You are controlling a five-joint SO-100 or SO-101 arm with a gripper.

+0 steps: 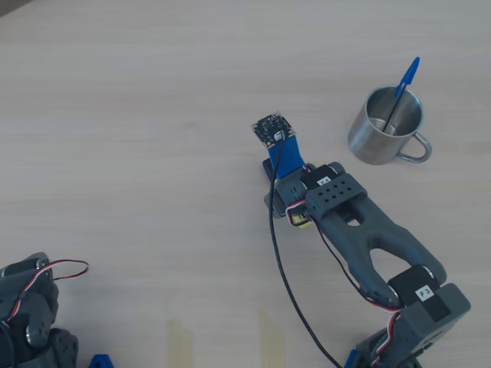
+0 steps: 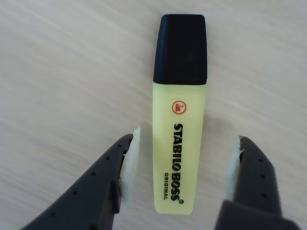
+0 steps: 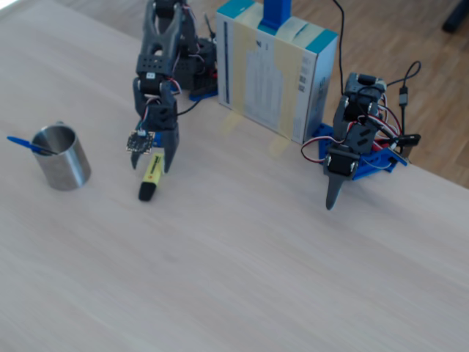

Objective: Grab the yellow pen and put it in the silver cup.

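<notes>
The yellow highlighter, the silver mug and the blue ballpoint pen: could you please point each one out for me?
Yellow highlighter (image 2: 178,158): wrist view, on the printed barrel, lying between the open fingers.
Silver mug (image 1: 370,146): overhead view, on its outer wall.
Blue ballpoint pen (image 1: 410,73): overhead view, on the blue cap sticking out above the mug's rim.

Light is bright, soft and even in all three views. On the table (image 1: 138,115), shadows are faint; in the overhead view the cup (image 1: 383,126) casts only a weak one. Its steel rim shows mild glare. In the wrist view the pen (image 2: 178,120) is sharp, its lettering readable, while the table around it looks streaked. The fixed view is slightly soft, washed pale toward its upper left corner.
</notes>
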